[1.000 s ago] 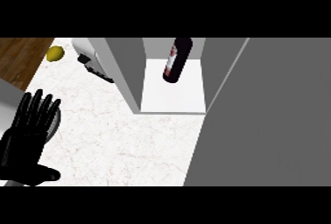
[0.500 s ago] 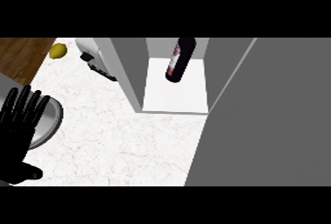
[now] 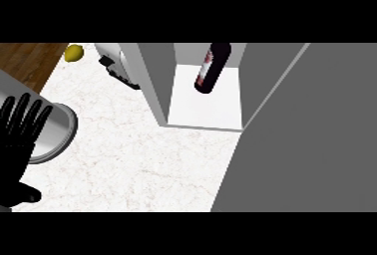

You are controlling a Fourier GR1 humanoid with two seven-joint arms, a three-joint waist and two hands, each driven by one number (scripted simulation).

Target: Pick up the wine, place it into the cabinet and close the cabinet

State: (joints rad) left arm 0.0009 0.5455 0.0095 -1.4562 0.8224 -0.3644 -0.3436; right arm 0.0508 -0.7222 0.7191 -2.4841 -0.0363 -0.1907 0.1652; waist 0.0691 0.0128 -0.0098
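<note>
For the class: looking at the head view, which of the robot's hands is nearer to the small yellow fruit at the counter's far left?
Left. The left hand rests open at the view's left edge, below the yellow fruit. The right hand is not in view.

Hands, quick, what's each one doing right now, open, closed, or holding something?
Left hand: open, fingers straight, holding nothing, at the view's left edge.
Right hand: not in view.

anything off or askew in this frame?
Nothing spilled or damaged. Wine bottle stands inside the cabinet on its white shelf. Left hand open at the view's left edge. The cabinet is not yet closed.
</note>
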